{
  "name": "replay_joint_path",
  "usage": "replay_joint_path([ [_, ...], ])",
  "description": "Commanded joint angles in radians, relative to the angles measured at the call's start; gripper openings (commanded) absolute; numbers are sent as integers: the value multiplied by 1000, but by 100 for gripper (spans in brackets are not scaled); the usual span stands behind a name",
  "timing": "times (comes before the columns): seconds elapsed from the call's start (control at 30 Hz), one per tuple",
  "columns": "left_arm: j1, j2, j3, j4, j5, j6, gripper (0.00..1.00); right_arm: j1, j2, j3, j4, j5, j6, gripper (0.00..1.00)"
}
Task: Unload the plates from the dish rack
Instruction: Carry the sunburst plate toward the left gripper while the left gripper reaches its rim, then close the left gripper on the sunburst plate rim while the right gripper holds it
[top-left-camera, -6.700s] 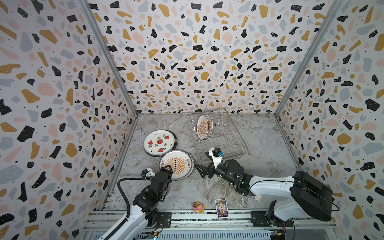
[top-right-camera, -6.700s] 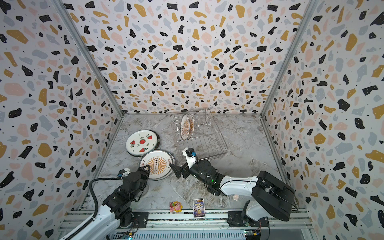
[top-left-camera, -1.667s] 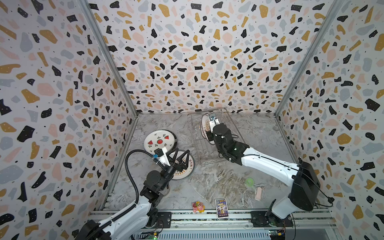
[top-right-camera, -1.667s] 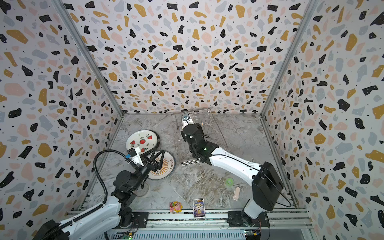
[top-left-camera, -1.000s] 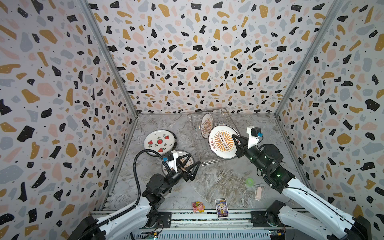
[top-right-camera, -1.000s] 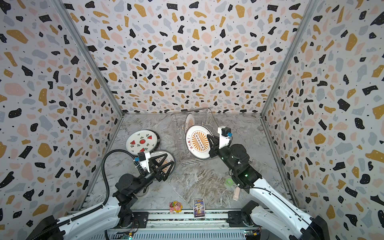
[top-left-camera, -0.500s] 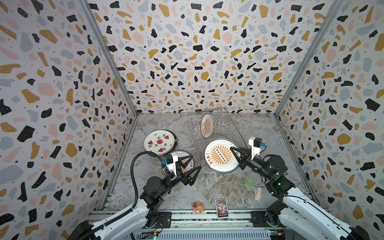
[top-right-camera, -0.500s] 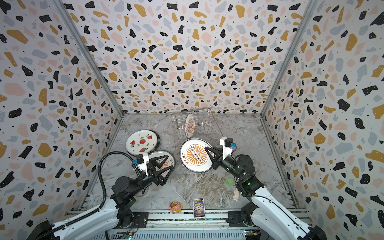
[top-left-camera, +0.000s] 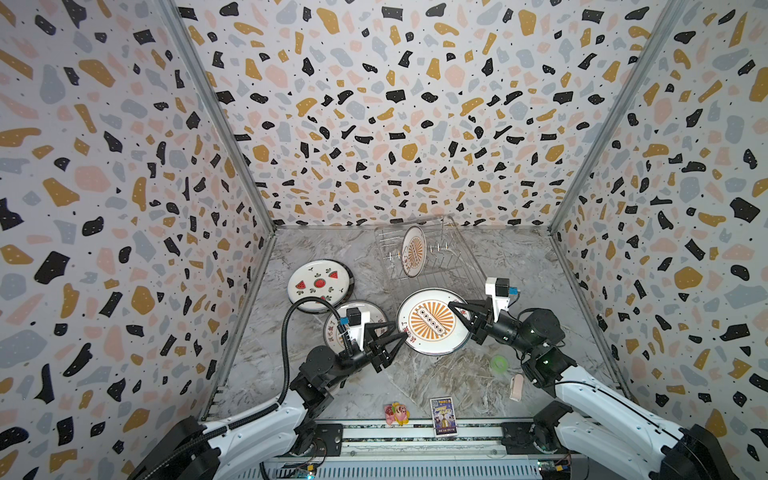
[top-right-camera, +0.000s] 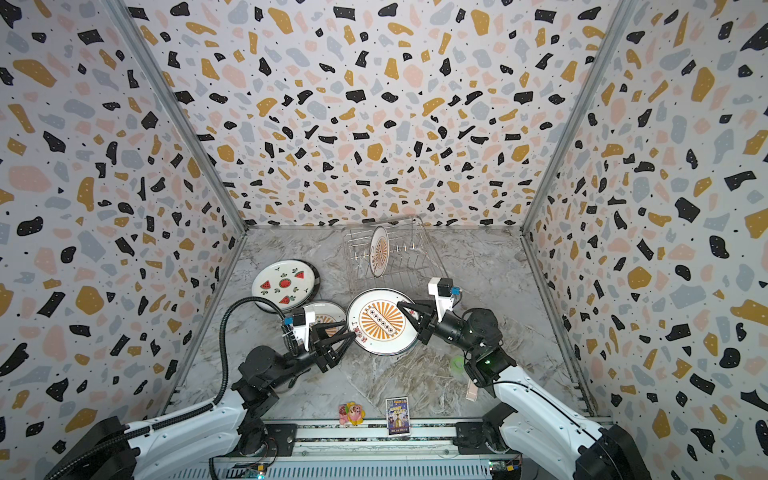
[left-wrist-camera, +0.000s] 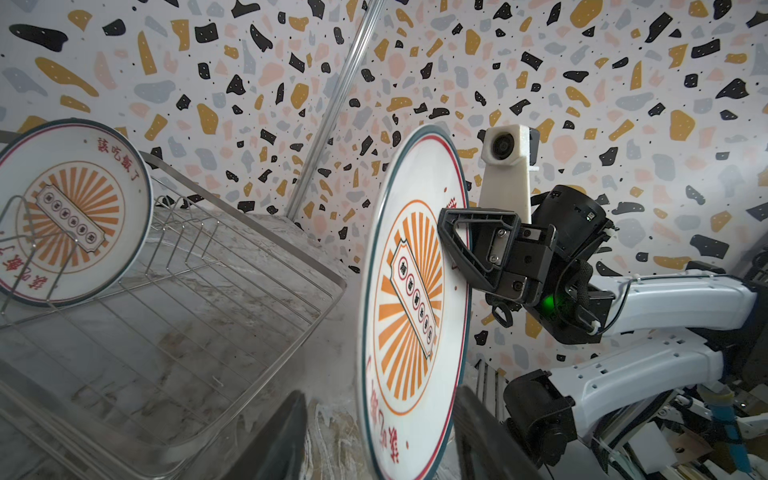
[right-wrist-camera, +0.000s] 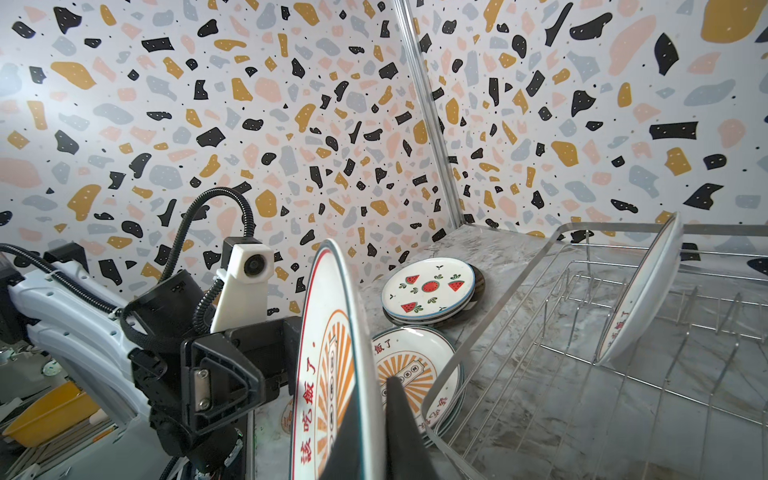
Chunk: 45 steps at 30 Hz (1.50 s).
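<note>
My right gripper (top-left-camera: 457, 309) (right-wrist-camera: 376, 432) is shut on the right rim of an orange-sunburst plate (top-left-camera: 434, 322) (top-right-camera: 380, 320), held tilted above the table in front of the dish rack (top-left-camera: 449, 266) (left-wrist-camera: 208, 291). My left gripper (top-left-camera: 399, 343) (left-wrist-camera: 380, 392) straddles the plate's opposite rim; a gap shows beside one finger. Another sunburst plate (top-left-camera: 413, 251) (right-wrist-camera: 640, 299) stands upright in the rack. A watermelon plate (top-left-camera: 318, 284) tops a stack at the left. A sunburst plate (top-right-camera: 326, 316) (right-wrist-camera: 409, 365) lies nearer, partly hidden by my left wrist.
A small green round thing (top-left-camera: 497, 363) and a pale pink piece (top-left-camera: 516, 386) lie under my right arm. A card (top-left-camera: 442, 409) and a small toy (top-left-camera: 397, 413) sit at the front edge. Patterned walls close in three sides.
My right gripper carried the sunburst plate up and forward from the rack. My left gripper moved right onto the plate's left rim, and its jaws narrowed around it.
</note>
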Motion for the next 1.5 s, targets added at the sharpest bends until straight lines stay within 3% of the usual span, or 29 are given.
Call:
replay_joint_path([
  [0.0,-8,-9,43,32,2,6,46,8,12,21,82,-10,10,3],
  [0.4,-10,73,54,81,4,-37,28,65,60,42,76,21,-36,2],
  [0.57,-9,90,51,98,4,-56,11,71,61,42,67,44,-51,2],
  [0.7,-10,101,52,102,8,-65,3,78,68,43,69,40,-63,3],
  [0.97,-10,108,53,106,-19,-80,0,111,102,50,72,27,-94,8],
  [1.1,-9,98,43,110,-61,-102,0,113,107,52,66,38,-101,21],
  [1.17,-8,76,35,103,-88,-108,0,113,105,57,34,97,-97,41],
  [1.23,-8,50,31,85,-109,-105,0,114,106,77,-44,220,-78,53],
  [1.33,-8,13,20,59,-146,-101,0,117,116,93,-106,337,-72,59],
  [1.47,-8,-31,11,22,-191,-98,0,122,134,107,-148,404,-78,60],
])
